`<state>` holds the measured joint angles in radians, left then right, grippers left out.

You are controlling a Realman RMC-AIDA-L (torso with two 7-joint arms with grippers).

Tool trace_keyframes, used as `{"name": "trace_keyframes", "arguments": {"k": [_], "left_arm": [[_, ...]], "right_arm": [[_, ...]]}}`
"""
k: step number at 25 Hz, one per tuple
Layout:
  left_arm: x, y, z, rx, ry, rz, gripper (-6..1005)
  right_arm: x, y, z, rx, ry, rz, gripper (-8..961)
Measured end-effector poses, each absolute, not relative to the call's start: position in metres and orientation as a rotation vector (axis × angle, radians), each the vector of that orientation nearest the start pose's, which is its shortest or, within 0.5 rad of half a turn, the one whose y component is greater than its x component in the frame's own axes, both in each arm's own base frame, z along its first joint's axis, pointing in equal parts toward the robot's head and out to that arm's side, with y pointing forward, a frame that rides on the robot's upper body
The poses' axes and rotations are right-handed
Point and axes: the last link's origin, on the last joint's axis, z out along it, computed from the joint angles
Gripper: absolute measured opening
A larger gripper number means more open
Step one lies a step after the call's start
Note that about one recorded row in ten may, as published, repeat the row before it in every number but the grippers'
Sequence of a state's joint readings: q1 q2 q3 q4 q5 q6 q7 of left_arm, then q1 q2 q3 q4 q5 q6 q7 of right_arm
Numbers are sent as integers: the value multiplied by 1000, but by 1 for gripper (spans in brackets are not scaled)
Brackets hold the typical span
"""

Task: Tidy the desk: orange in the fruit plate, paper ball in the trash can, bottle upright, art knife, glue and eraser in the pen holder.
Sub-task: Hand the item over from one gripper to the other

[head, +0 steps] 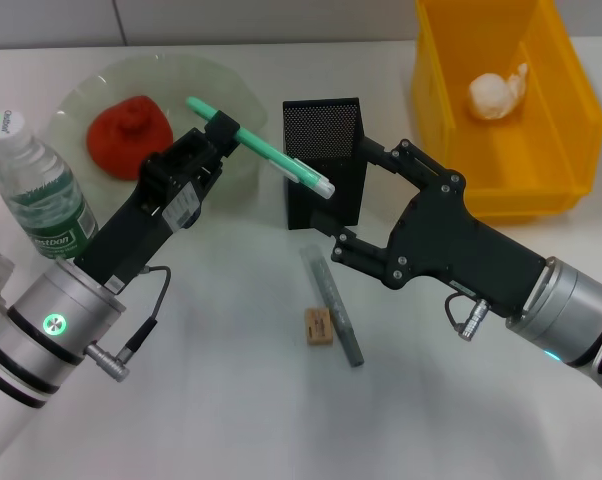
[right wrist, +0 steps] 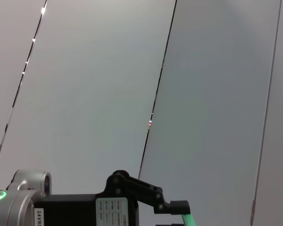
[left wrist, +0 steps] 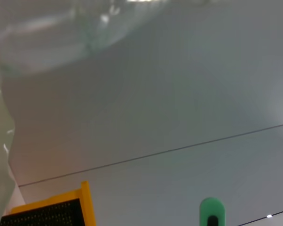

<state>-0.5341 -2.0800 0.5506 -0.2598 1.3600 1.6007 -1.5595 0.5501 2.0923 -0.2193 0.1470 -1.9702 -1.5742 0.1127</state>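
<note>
I have the left gripper (head: 224, 138) raised over the surface (head: 211, 400), just in front of the fruit plate (head: 81, 95). Its fingers are closed on a green stick-shaped tool (head: 271, 152) with a white tip, which I take to be the art knife or the glue; I cannot tell which. The tool lies across the fingers, tilted, its white end reaching in front of the upper part of the pen holder (head: 326, 155). In the left wrist view I see only the tool's green end (left wrist: 211, 210).

My right gripper (head: 349, 195) is spread wide; in the head view one finger overlaps the pen holder's right edge and the other its front corner. I cannot tell whether they touch it, or whether any of the holder is between them. The pen holder stands upright at the middle of the surface.

The orange (head: 129, 136) rests in the fruit plate at the far left. The bottle (head: 41, 195) stands upright just beside the plate, cap up. The paper ball (head: 496, 93) lies inside the trash can (head: 571, 110) at the far right. On the surface in front of the pen holder lies a grey stick (head: 333, 306), and the eraser (head: 319, 326) sits just beside it on its left.
</note>
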Motion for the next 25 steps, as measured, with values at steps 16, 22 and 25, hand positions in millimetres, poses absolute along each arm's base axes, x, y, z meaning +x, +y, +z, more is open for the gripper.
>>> {"name": "trace_keyframes", "arguments": {"k": [16, 22, 25], "left_arm": [[-256, 269, -71, 1727, 1950, 1906, 189], [-256, 269, -72, 1730, 1955, 1906, 189], [-257, 269, -72, 1732, 1960, 1902, 189]], "right_arm": [[232, 270, -91, -2289, -44, 1051, 721], [231, 270, -93, -2294, -27, 1043, 715], [230, 271, -93, -2293, -28, 1046, 712]]}}
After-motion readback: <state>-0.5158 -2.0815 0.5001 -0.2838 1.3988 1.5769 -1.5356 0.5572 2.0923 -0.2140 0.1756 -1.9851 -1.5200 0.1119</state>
